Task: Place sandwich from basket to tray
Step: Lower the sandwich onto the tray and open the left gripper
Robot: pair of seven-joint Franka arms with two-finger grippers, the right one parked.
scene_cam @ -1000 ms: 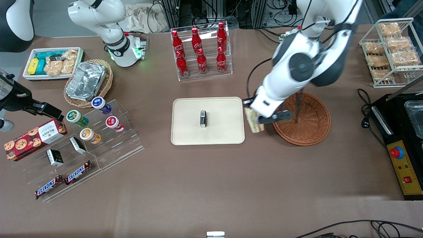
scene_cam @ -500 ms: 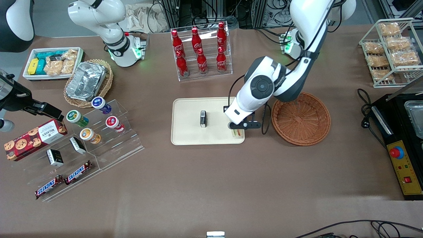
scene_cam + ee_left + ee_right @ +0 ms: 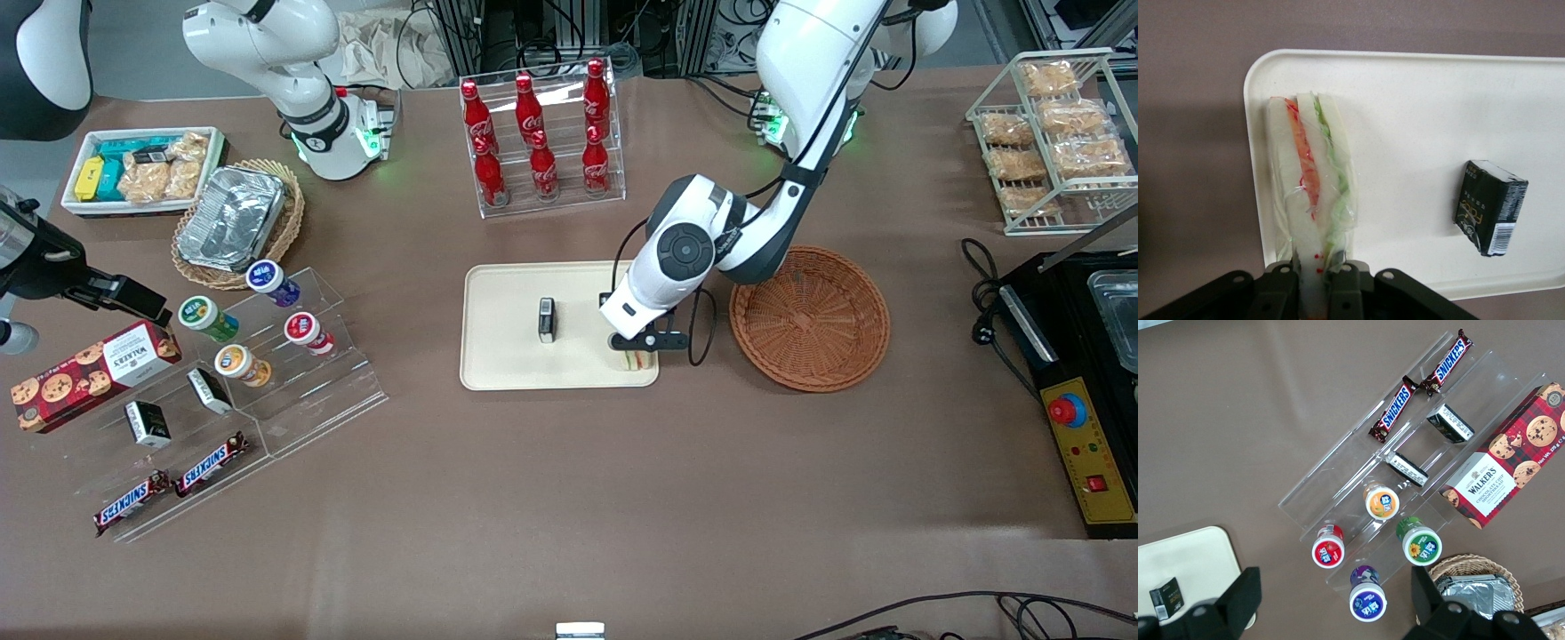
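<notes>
The sandwich (image 3: 634,360), a pale wedge wrapped in clear film with orange, red and green layers, is held over the tray's corner nearest the basket. My left gripper (image 3: 637,343) is shut on it. In the left wrist view the sandwich (image 3: 1309,180) sticks out from between the black fingers (image 3: 1280,288) of the gripper (image 3: 1314,288), low above the cream tray (image 3: 1405,113). Whether it touches the tray I cannot tell. The cream tray (image 3: 507,360) lies mid-table. The reddish-brown wicker basket (image 3: 811,320) beside it holds nothing.
A small black box (image 3: 546,320) lies in the tray's middle, also seen as the black box (image 3: 1489,207). A rack of red bottles (image 3: 538,133) stands farther from the camera than the tray. A black appliance (image 3: 1085,373) sits at the table's right edge in the front view.
The gripper carried the sandwich from the basket's edge over to the tray's corner, then shifted slightly further over the tray and lower. It has stayed shut on the sandwich.
</notes>
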